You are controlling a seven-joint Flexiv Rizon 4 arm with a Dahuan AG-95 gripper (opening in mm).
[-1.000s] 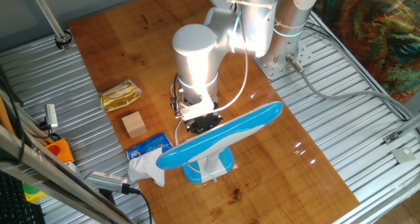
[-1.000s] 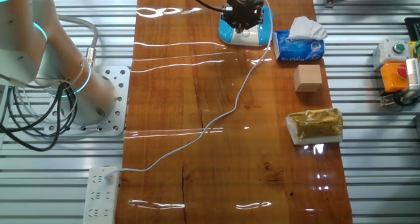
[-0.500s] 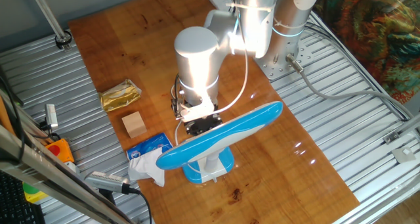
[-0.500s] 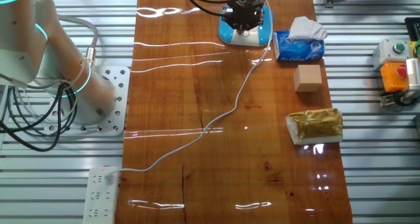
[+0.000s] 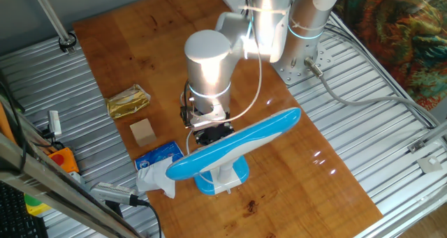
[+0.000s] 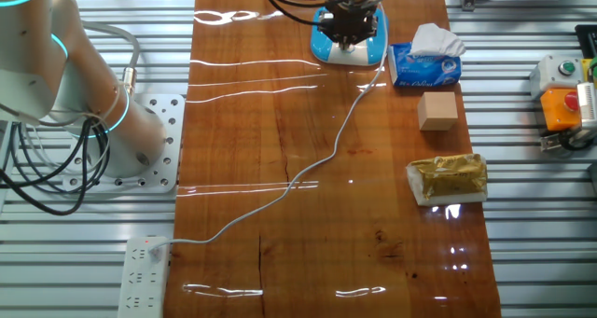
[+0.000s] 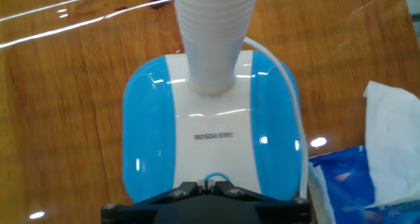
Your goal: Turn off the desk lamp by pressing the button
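Observation:
The desk lamp has a long bright-blue head [image 5: 237,144], a white stem [image 7: 213,33] and a blue-and-white base [image 7: 210,119]. Its thin white cord [image 6: 317,164] runs across the table to a power strip. The gripper [image 7: 209,186] hangs straight down over the near edge of the base, under the lamp head in one fixed view [image 5: 213,132]. Its fingertips are pressed together, right at a small blue ring-shaped button [image 7: 213,179]. In the other fixed view the gripper [image 6: 347,24] covers most of the base [image 6: 373,49].
A blue-and-white tissue packet [image 5: 157,158] lies right of the base in the hand view [image 7: 367,178]. A wooden block [image 6: 437,110] and a gold packet [image 6: 448,180] lie further along that side. A power strip [image 6: 146,267] sits off the table edge.
The hand has shifted only slightly over the lamp base. The lamp, the cord and the other things have not moved.

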